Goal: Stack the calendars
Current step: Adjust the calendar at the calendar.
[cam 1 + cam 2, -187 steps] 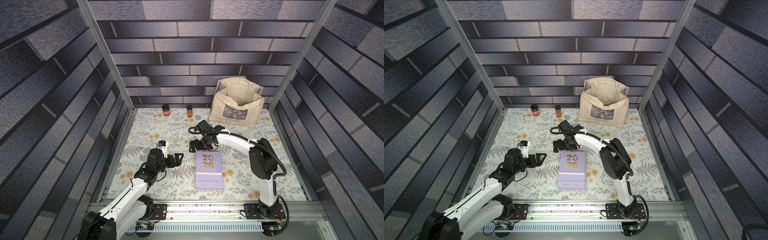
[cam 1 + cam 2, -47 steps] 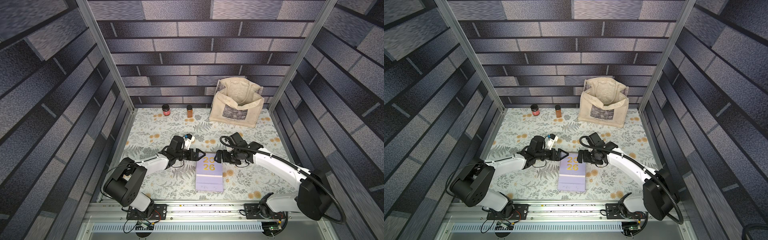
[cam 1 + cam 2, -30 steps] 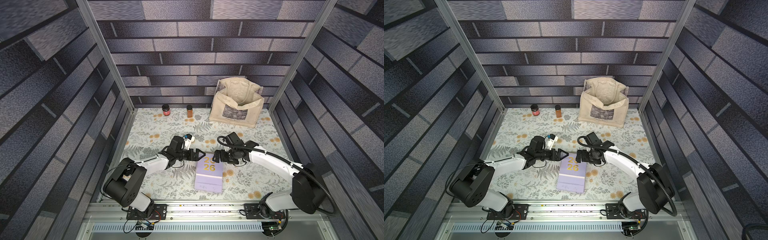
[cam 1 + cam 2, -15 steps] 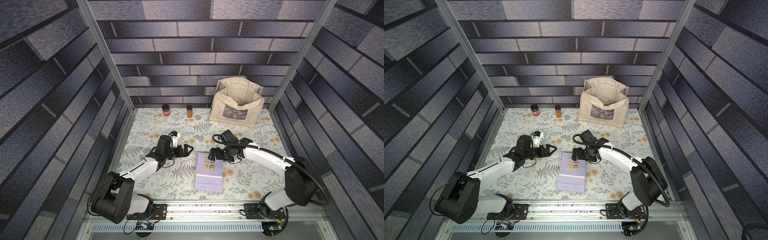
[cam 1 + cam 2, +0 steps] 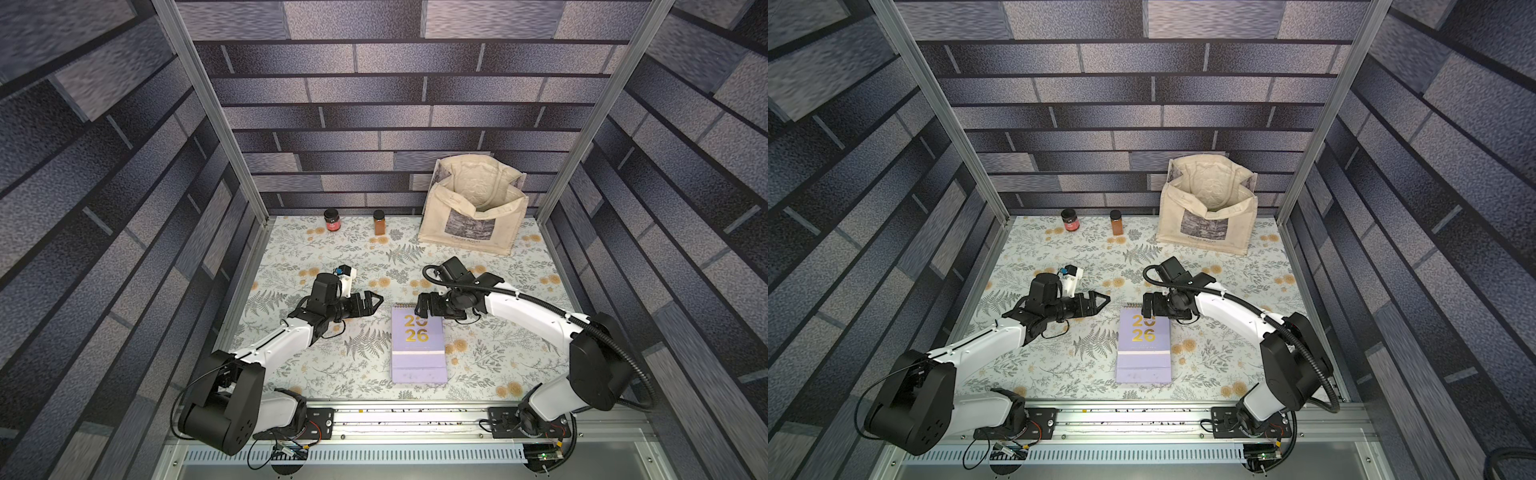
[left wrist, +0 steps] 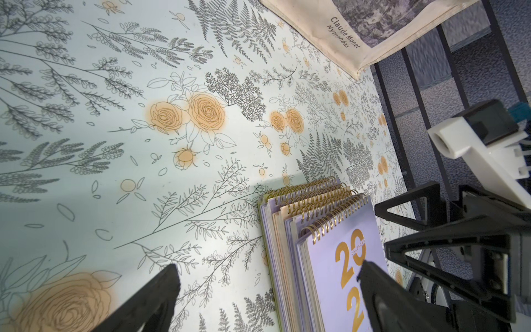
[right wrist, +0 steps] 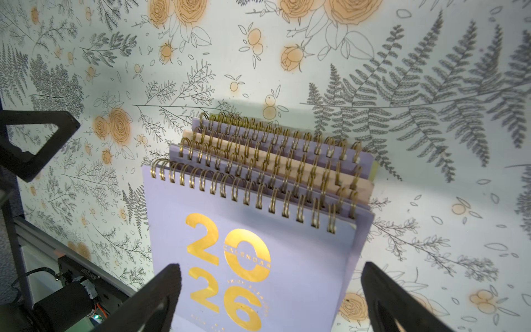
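The calendars [image 5: 417, 349] [image 5: 1144, 353] lie in one pile on the floral table, a lilac cover with gold "2026" on top. Seen from the right wrist, the pile [image 7: 258, 244] has its spiral edges staggered, with lilac, peach and a yellow-green layer below. My left gripper [image 5: 372, 301] [image 5: 1100, 303] [image 6: 267, 270] is open and empty, just left of the pile's spiral end. Over that end's right corner hovers my right gripper [image 5: 419, 309] [image 5: 1148, 309] [image 7: 271, 268], open, its fingers either side of the top cover. Whether it touches the pile I cannot tell.
A cream tote bag [image 5: 473, 224] stands open at the back right. Two small jars [image 5: 332, 220] [image 5: 379, 222] stand by the back wall. Patterned walls close in both sides, and a metal rail [image 5: 415, 415] runs along the front edge.
My left gripper has pulled back to the left, off the pile's spiral corner. The right gripper has shifted slightly left over the spiral end. Both stay open; the top calendar now lies slightly straighter.
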### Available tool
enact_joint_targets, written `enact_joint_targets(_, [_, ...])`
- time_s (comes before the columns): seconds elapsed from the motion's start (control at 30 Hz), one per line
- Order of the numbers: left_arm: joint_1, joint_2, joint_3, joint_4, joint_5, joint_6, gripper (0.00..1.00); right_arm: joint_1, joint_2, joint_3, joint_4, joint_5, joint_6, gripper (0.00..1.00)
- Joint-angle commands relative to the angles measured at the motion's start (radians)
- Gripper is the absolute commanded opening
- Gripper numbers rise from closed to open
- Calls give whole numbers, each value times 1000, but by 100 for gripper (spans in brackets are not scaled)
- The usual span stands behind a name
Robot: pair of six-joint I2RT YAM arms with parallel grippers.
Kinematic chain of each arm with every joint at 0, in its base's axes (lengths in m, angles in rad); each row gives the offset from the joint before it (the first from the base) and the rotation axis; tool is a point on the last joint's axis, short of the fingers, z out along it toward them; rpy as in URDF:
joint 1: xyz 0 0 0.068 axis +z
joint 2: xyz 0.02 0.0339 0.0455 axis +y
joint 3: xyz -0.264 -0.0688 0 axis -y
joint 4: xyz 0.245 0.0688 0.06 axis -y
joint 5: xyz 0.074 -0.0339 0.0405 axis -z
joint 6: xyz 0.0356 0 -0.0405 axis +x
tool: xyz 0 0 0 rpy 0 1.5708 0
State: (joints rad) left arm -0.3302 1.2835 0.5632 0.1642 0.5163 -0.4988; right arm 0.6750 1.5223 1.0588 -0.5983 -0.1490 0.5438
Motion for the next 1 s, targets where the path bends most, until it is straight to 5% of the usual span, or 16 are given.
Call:
enact_joint_targets(0.0, [4, -5, -7, 41, 45, 0, 100, 7, -64, -67, -28, 22, 31, 99])
enact_joint_targets(0.2, [-54, 33, 34, 76, 147, -29, 100, 12, -124, -141, -15, 8, 68, 99])
enact_joint_targets(0.4, [-129, 34, 42, 58, 131, -42, 100, 59, -158, -192, -30, 0, 83, 99])
enact_joint_targets(0.97, [-165, 145, 111, 99, 141, -47, 100, 198, -185, -240, 3, 24, 187, 99])
